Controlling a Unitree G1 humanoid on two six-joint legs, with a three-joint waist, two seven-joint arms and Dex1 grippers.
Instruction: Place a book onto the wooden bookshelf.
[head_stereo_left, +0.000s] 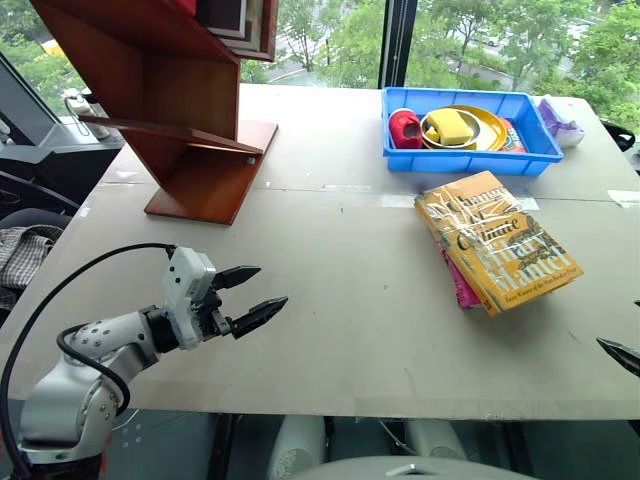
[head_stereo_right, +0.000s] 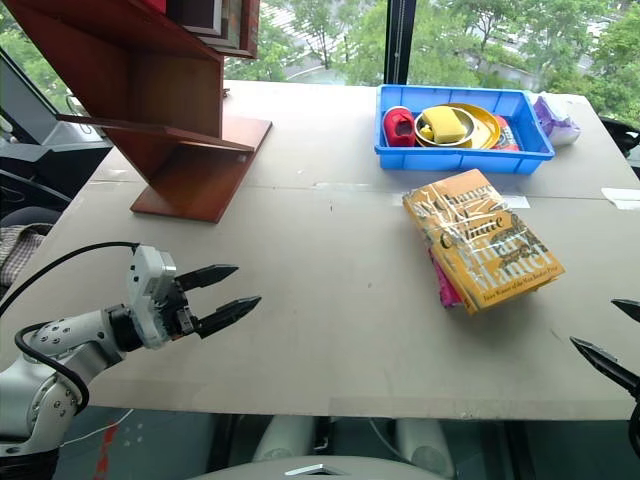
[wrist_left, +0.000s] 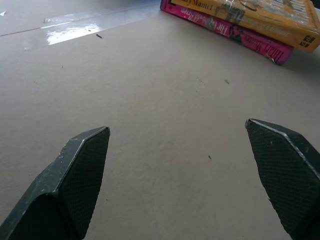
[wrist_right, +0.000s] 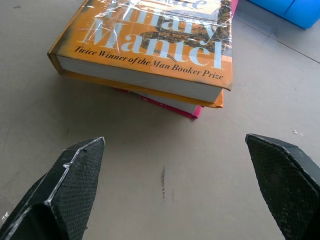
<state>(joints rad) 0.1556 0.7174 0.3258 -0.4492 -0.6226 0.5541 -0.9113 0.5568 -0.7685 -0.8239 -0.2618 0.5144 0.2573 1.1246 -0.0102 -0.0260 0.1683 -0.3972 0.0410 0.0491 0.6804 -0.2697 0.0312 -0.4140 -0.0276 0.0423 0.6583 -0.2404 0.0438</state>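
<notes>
Far left, wooden bookshelf (head_stereo_left: 195, 120) awaiting. Left gripper (head_stereo_left: 250, 297) hovering wide open, empty, well short of the book (head_stereo_left: 497, 240), lying atop a pink book (head_stereo_left: 462, 288) near the blue tray (head_stereo_left: 470, 130). Right gripper (head_stereo_right: 612, 340) wide open too; best closing squarely on the yellow book's right edge only.

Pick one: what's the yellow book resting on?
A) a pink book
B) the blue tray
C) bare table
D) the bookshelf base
A: the yellow book lies flat on a pink book whose edge sticks out beneath it, on the table, apart from the blue tray and the bookshelf.
</notes>
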